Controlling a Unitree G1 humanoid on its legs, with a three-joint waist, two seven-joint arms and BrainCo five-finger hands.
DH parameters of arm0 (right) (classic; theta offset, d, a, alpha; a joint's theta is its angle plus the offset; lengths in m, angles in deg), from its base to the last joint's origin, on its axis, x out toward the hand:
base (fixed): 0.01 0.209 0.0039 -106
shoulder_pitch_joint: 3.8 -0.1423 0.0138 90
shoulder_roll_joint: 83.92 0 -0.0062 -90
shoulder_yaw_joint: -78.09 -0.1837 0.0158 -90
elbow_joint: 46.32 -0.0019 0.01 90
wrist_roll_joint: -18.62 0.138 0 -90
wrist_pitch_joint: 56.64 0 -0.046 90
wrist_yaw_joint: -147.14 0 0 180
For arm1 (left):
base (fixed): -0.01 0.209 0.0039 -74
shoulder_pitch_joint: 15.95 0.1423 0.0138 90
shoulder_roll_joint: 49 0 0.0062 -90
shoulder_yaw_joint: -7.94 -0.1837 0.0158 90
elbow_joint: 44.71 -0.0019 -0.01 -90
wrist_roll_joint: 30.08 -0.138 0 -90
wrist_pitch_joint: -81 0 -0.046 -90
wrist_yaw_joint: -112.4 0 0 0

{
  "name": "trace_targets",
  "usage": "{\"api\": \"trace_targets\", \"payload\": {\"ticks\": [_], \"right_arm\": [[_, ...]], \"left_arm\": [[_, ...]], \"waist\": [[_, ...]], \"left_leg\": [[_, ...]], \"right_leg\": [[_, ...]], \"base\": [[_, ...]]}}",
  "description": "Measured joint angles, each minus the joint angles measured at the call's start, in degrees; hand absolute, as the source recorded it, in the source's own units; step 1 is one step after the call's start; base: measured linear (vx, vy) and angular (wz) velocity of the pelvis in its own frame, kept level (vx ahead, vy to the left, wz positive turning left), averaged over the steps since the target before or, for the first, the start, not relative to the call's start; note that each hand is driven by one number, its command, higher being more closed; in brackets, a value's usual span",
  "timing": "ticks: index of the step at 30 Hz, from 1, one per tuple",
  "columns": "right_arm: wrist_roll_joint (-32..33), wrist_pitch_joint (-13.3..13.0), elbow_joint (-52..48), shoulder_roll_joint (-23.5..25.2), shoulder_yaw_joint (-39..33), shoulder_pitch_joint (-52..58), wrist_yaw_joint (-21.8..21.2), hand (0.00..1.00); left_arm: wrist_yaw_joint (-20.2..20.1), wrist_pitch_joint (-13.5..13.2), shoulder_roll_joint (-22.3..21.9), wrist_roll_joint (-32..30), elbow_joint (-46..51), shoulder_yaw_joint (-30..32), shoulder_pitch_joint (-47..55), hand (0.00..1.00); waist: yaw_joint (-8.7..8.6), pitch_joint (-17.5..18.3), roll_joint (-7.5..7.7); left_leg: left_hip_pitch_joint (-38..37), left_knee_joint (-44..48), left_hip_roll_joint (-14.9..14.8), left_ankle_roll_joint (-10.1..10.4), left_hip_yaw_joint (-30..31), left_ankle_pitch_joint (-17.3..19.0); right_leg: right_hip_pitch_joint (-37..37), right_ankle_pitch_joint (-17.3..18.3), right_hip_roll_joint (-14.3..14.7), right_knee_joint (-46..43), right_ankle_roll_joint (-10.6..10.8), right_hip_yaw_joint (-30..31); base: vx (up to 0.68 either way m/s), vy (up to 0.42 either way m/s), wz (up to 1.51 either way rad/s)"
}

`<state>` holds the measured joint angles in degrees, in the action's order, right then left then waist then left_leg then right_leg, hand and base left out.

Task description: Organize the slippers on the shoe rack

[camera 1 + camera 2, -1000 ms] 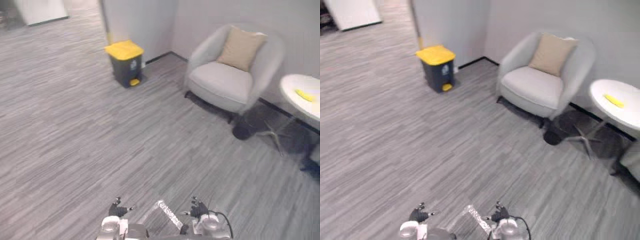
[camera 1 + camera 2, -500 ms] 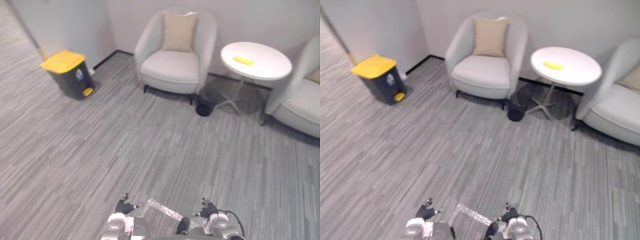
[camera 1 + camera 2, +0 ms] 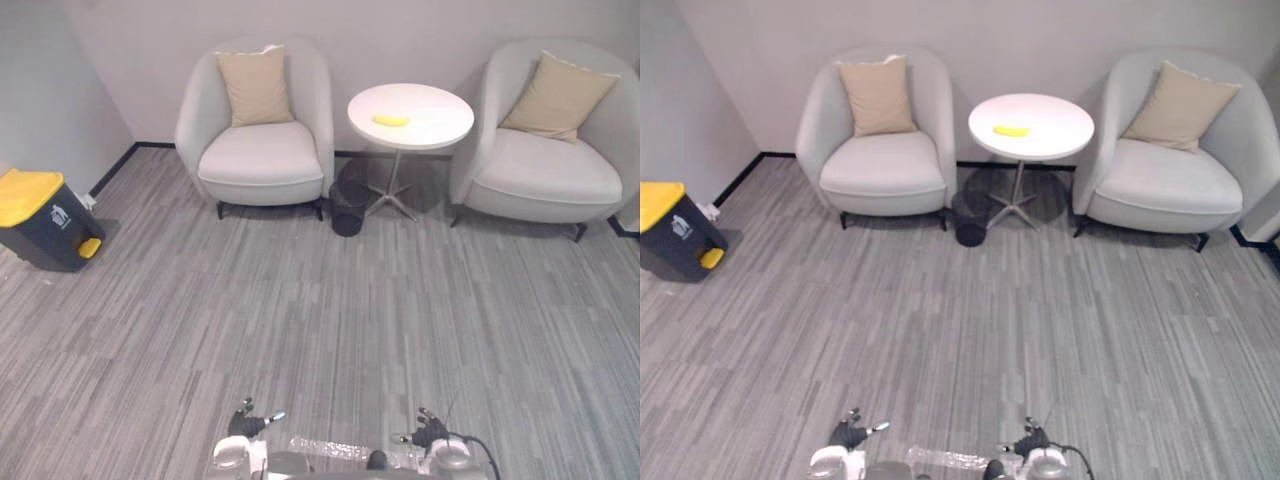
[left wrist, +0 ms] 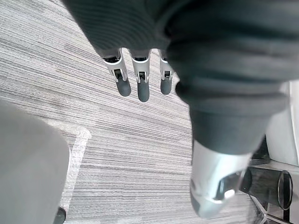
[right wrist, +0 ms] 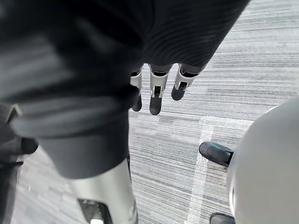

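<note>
- The left hand (image 3: 246, 420) shows at the lower edge of the head views, left of centre, low over the floor (image 3: 330, 320).
- In the left wrist view the left hand's fingers (image 4: 142, 87) hang straight and relaxed in a row, with the thumb (image 4: 214, 186) set apart. The hand is open and carries nothing. Grey striped carpet lies past the fingertips.
- The right hand (image 3: 431, 434) shows at the lower edge of the head views, right of centre, level with the left hand and well apart from it.
- In the right wrist view the right hand's fingers (image 5: 155, 97) are likewise straight and relaxed. The hand is open and carries nothing, with the same carpet past it.
- A pale strip (image 3: 328, 447) lies flat on the floor between the two hands.
- The left armchair (image 3: 262, 165) stands against the far wall (image 3: 400, 35), with a beige cushion (image 3: 251, 86) upright against its backrest.
- The right armchair (image 3: 545, 172) stands against the same wall, with a second beige cushion (image 3: 557, 94) leaning on its backrest.
- A round white table (image 3: 425, 120) on a single stem stands between the two armchairs. A small yellow object (image 3: 390, 120) lies on its top, near the centre.
- A small dark basket (image 3: 347, 208) stands on the floor just beside the table's base, on the side of the left armchair.
- A dark bin (image 3: 45, 230) with a yellow lid stands at the far left, near the side wall and well apart from the left armchair.
</note>
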<state>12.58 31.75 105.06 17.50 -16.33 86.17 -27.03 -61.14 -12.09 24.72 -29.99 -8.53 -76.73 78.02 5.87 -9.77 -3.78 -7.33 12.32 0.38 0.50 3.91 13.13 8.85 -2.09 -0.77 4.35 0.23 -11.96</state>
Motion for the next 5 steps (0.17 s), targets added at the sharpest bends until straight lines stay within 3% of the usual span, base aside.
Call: {"api": "trace_targets", "payload": {"ticks": [5], "right_arm": [[1.75,-0.01,0.02,0.26,-2.43,0.71,-0.03,0.0]], "left_arm": [[-0.1,-0.02,0.06,-0.05,-0.74,0.27,0.08,0.0]], "waist": [[-0.27,0.66,0.59]], "left_leg": [[-1.2,-0.1,1.05,-0.03,0.63,-0.01]], "right_leg": [[1.27,0.78,-0.86,0.08,1.13,-0.32]], "base": [[0.07,0.035,0.0]]}}
